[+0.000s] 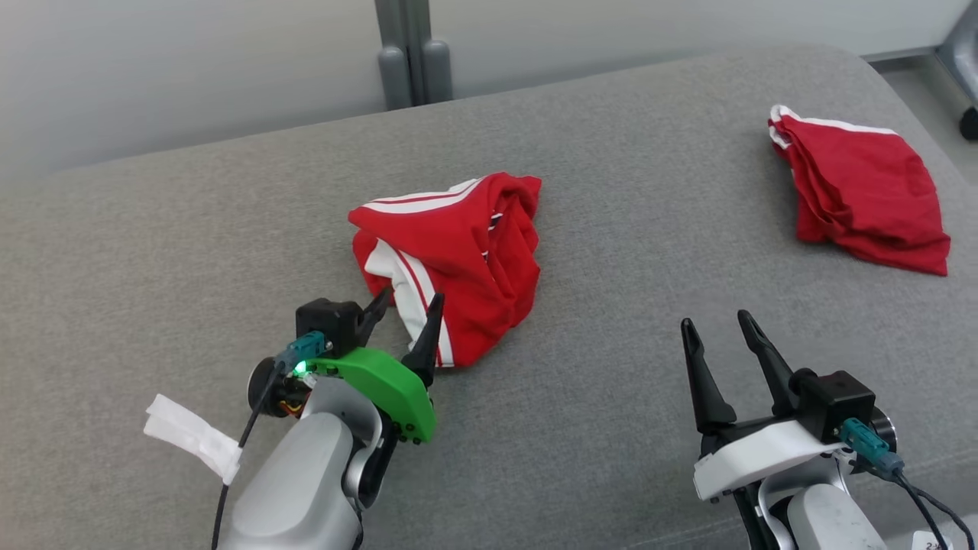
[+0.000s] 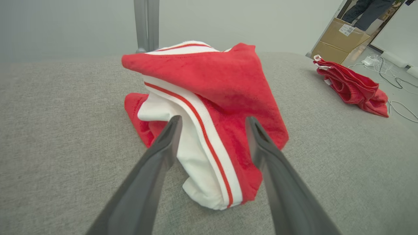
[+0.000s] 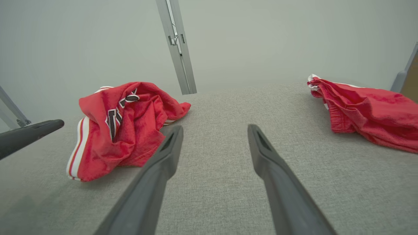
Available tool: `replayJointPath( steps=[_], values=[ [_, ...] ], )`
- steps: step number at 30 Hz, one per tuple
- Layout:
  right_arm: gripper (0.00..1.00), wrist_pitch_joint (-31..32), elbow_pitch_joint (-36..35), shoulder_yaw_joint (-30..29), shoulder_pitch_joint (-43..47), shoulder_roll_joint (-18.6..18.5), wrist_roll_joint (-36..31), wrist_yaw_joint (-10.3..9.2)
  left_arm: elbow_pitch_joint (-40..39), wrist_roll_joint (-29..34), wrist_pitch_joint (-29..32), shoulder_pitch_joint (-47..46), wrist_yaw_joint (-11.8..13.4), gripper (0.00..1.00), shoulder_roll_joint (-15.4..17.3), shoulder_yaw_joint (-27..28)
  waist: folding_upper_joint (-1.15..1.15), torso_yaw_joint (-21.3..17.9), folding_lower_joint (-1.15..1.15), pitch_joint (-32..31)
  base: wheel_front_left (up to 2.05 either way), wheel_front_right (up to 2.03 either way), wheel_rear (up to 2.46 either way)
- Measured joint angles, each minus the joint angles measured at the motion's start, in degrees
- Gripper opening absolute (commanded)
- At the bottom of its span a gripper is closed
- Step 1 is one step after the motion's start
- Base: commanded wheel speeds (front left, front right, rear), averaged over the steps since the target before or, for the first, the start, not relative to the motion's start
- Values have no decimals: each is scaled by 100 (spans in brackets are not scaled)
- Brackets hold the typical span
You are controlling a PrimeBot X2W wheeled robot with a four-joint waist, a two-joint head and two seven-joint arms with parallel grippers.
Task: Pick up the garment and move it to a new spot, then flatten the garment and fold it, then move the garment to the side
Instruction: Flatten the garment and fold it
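The garment (image 1: pixel 458 252), red with white bands and a thin red stripe, lies crumpled in a heap on the grey padded surface (image 1: pixel 611 153), about midway across it. Its near corner, a folded white-banded edge, points toward the robot.

The left gripper (image 1: pixel 409 298) is at that near corner, fingers aimed into the heap. In the left wrist view the gripper (image 2: pixel 213 119) stands spread wide with the white band of the garment (image 2: pixel 228 98) lying between the two fingers, which have not closed on it; nothing is pinched. Whether the tips brush the cloth cannot be told.

The right gripper (image 1: pixel 717 321) is well to the right of the garment and nearer the robot, over bare surface, jaws wide apart and empty. In its own view (image 3: pixel 214 128) the garment (image 3: pixel 124 130) sits off to the left.

A second red garment (image 1: pixel 863 198) lies far to the right of the first. A grey post (image 1: pixel 412 53) rises beyond the garment.
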Motion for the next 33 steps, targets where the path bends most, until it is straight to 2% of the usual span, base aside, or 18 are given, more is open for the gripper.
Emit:
replayJointPath(
  steps=[9, 11, 12, 13, 14, 16, 17, 24, 31, 33],
  values=[
    [100, -25, 97, -4, -85, -2, 89, 0, 971, -366, -242, -561, 53, 100, -3, 10, 0, -555, 0, 359, 0, 0, 0],
    [100, -37, 107, -8, -88, -1, 90, 0, 1095, -423, -305, -628, 69, 81, -3, 2, 0, -635, 0, 407, 0, 0, 0],
    [100, -42, 113, -12, -88, -1, 91, 0, 1152, -447, -356, -662, 111, 79, -3, 1, 0, -671, 0, 427, 0, 0, 0],
    [100, -42, 115, -21, -88, -1, 94, 0, 1188, -483, -386, -691, 113, 71, -3, -3, 0, -700, 0, 443, 0, 0, 0],
    [100, -42, 112, -31, -88, -1, 97, 0, 1213, -516, -404, -711, 113, 49, -3, -13, 0, -716, 0, 452, 0, 0, 0],
    [100, -42, 99, -56, -88, -2, 98, 0, 1243, -527, -490, -756, 113, 31, -3, -58, 0, -721, 0, 460, 0, 0, 0],
    [100, -42, 89, -64, -88, -1, 98, 0, 1238, -527, -524, -773, 112, 0, -3, -85, 0, -713, 0, 455, 0, 0, 0],
    [100, -43, 57, -121, -78, 0, 130, 0, 614, -531, -655, -882, 109, 0, 1, -289, 0, -604, 0, 374, 0, 0, 0],
    [100, -48, 77, -201, -37, 0, 126, 0, -1014, -396, -672, -1096, 326, 0, 1, -592, 0, -457, 0, 198, 0, 0, 0],
    [100, -48, 99, -181, -17, 0, 122, 0, -1505, -480, -673, -1282, 458, 0, 0, -779, 0, -424, 0, 127, 0, 0, 0]
  ],
)
